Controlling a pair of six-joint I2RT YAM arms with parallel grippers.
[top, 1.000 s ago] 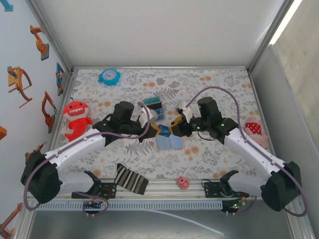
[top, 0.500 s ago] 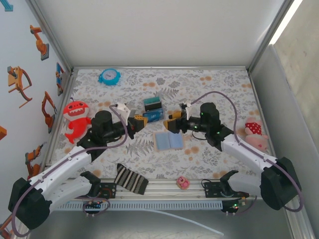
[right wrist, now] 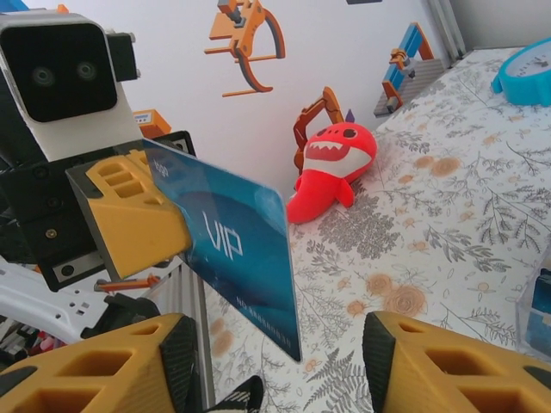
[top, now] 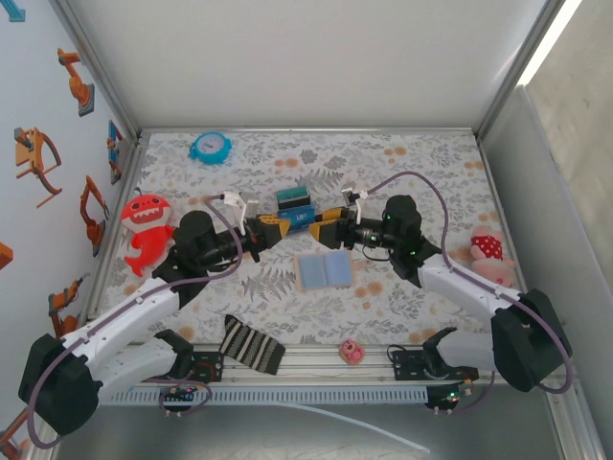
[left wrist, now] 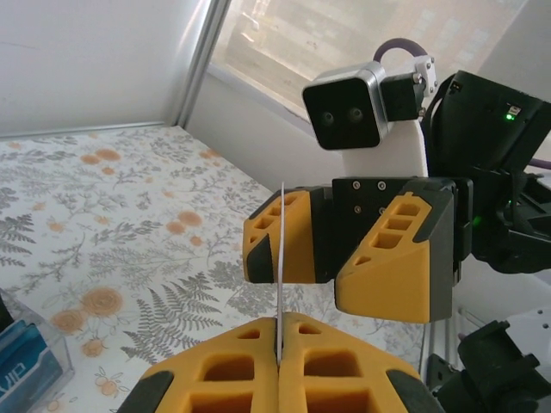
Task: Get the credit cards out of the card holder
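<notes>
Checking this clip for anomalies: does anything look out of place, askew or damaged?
Nothing damaged or spilled. The striped cloth lies askew, overhanging the front rail, where a small pink object also sits. The blue card is midair, pinched in the left gripper, facing the open jaws of the right gripper.

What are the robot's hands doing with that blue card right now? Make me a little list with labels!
left end effector: shut on the blue card, holding it up in the air
right end effector: open, one finger on either side of that card
card holder: lying open on the table, pale blue inside facing up, nothing touching it
toys: red monster at the left, blue clock at the far edge
</notes>
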